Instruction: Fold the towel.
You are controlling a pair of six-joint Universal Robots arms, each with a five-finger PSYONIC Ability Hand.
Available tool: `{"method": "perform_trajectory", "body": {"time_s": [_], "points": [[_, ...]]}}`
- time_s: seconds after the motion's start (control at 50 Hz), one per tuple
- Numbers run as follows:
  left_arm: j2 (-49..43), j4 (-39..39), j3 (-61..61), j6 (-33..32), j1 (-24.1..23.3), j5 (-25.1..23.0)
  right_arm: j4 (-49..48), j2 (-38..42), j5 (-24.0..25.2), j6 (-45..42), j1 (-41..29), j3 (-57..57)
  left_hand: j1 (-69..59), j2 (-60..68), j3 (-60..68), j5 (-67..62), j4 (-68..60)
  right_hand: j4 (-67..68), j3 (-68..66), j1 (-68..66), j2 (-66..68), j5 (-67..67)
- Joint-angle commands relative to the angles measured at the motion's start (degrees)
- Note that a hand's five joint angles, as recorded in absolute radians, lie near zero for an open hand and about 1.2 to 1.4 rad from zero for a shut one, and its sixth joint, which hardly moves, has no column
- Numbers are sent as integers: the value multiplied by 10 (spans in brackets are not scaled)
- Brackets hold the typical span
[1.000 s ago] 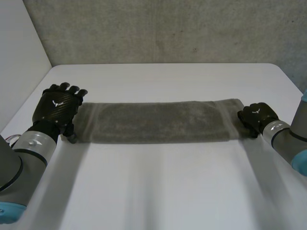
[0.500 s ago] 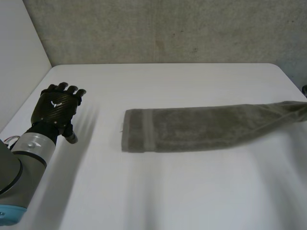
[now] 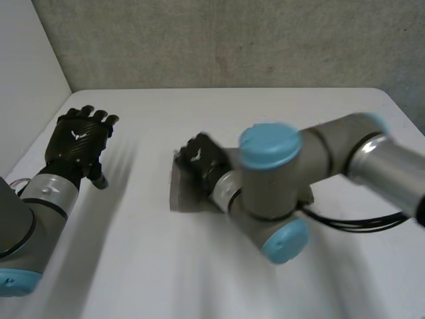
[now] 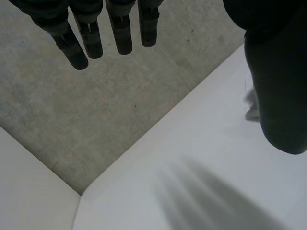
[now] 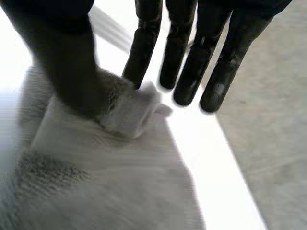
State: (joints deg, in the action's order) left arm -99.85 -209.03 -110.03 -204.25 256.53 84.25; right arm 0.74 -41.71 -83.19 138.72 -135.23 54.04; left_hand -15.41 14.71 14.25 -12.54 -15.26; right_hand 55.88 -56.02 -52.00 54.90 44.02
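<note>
at the left, the robot's left hand (image 3: 74, 143) hovers above the white table (image 3: 133, 266), well apart from the towel, at the end of the left arm (image 3: 26, 219). in the left wrist view its fingers (image 4: 91, 33) are straight and spread, with the thumb set apart, and they hold nothing. past them a grey concrete wall (image 3: 232, 40) meets the table's far edge. near the middle of the table lies the grey towel (image 3: 180, 194), with one bare end showing beside the right hand (image 3: 201, 157). the right arm (image 3: 312, 159) crosses the table from the right and covers the rest of the cloth. in the right wrist view the right hand's thumb (image 5: 62, 57) presses a raised corner of the towel (image 5: 96, 182) against its nearly straight fingers (image 5: 182, 72), pinching the cloth. the towel is bunched and doubled under the palm.
</note>
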Motion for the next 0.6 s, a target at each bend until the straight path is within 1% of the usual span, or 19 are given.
{"method": "perform_trajectory", "body": {"time_s": [0.02, 0.06, 0.08, 0.1, 0.12, 0.16, 0.18, 0.22, 0.24, 0.28, 0.34, 0.38, 0.4, 0.44, 0.52, 0.54, 0.56, 0.58, 0.6], "points": [[-18, -1, 8, -1, -8, 0, 6, 37, -4, 8, -7, -11, 52, -45, -40, 123, 50, -401, 402, 362, -391, -382], [-21, -2, 15, 0, -10, 0, 4, 3, -3, 16, 2, -3, 52, -45, -40, 123, 50, -409, 411, 370, -399, -391], [-21, -2, 15, 0, -10, 0, 4, 3, -3, 16, 2, -3, 52, -45, -40, 123, 50, -409, 411, 370, -399, -391], [-23, -1, 19, 0, -13, 0, 4, -32, -5, 28, 9, 5, 52, -45, -40, 123, 50, -426, 427, 387, -416, -407], [-23, -1, 19, 0, -13, 0, 4, -32, -5, 28, 9, 5, 52, -45, -40, 123, 50, -426, 427, 387, -416, -407], [-28, -1, 32, 0, -25, 0, 3, -92, -5, 64, 44, 39, 52, -45, -40, 123, 50, -459, 460, 420, -449, -440], [-28, -1, 32, 0, -25, 0, 3, -93, -5, 64, 44, 39, 52, -45, -40, 123, 50, -459, 460, 420, -449, -440], [-33, -2, 45, 0, -42, 2, 5, -136, 0, 99, 86, 82, 52, -45, -40, 123, 50, -459, 460, 420, -449, -440], [-33, -2, 45, 0, -42, 2, 5, -137, 0, 99, 87, 83, 52, -45, -40, 123, 50, -459, 460, 420, -449, -440], [-35, -1, 51, 0, -50, 3, 7, -167, -1, 117, 116, 135, 52, -45, -40, 123, 50, -459, 460, 420, -449, -440], [-39, -2, 57, 0, -69, 5, 5, -178, 0, 114, 134, 171, 52, -45, -40, 123, 50, -459, 460, 420, -449, -440], [-39, -2, 56, 0, -88, 6, -4, -189, 4, 103, 183, 246, 52, -45, -40, 123, 50, -459, 460, 420, -449, -440], [-39, -2, 56, 0, -88, 6, -4, -189, 4, 103, 183, 246, 52, -45, -40, 123, 50, -459, 460, 420, -449, -440], [-43, -3, 53, -1, -103, 6, -26, -187, 12, 81, 226, 300, 52, -45, -40, 123, 50, -459, 460, 420, -449, -440], [-46, -3, 51, -1, -112, 7, -68, -180, 20, 56, 257, 344, 52, -45, -40, 123, 50, -453, 454, 414, -443, -434], [-46, -3, 50, -1, -113, 7, -87, -173, 22, 46, 267, 357, 52, -45, -40, 123, 50, -408, 409, 369, -398, -389], [-47, -3, 50, -1, -113, 7, -87, -173, 22, 46, 267, 357, 52, -45, -40, 123, 50, -408, 409, 369, -398, -389], [-48, -3, 49, -1, -114, 7, -103, -158, 22, 38, 274, 363, 52, -45, -40, 123, 50, -346, 347, 307, -336, -327], [-49, -3, 49, -1, -114, 7, -114, -142, 22, 33, 280, 365, 52, -45, -40, 123, 50, -245, 247, 207, -236, -227]]}}
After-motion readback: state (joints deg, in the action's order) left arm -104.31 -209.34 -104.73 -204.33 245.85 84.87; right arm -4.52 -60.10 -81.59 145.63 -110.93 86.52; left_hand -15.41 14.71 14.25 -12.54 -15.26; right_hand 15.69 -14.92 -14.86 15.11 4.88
